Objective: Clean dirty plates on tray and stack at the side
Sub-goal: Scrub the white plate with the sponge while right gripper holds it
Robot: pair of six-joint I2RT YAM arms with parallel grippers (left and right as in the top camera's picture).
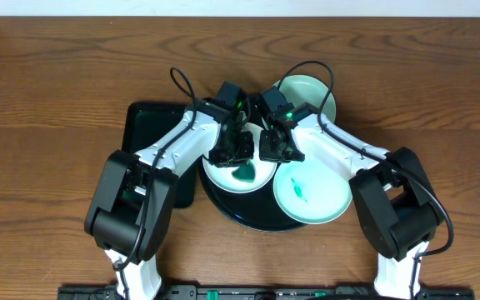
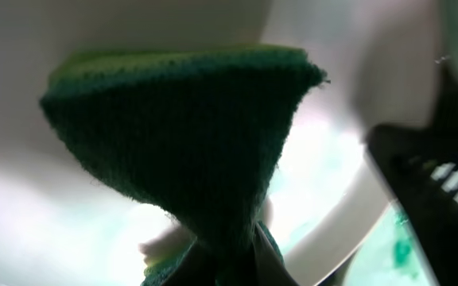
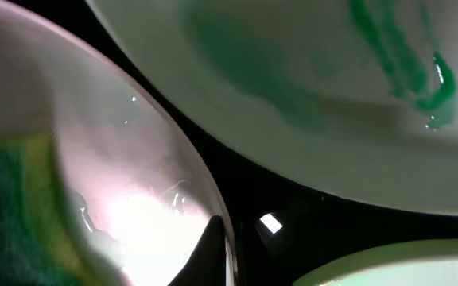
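A white plate (image 1: 242, 173) with a teal smear lies on the left of the round black tray (image 1: 248, 218). My left gripper (image 1: 233, 152) is shut on a green sponge (image 2: 189, 135) and presses it on this plate (image 2: 38, 222). My right gripper (image 1: 272, 152) is shut on the white plate's rim (image 3: 118, 183), one finger inside and one outside (image 3: 229, 253). A mint-green plate (image 1: 311, 193) with a teal smear lies on the tray's right side and shows in the right wrist view (image 3: 332, 79). A second mint-green plate (image 1: 307, 93) lies on the tray's back right part.
A dark green rectangular tray (image 1: 152, 125) lies left of the black tray, partly under my left arm. Both arms cross over the black tray's back half. The wooden table (image 1: 48, 125) extends on both sides.
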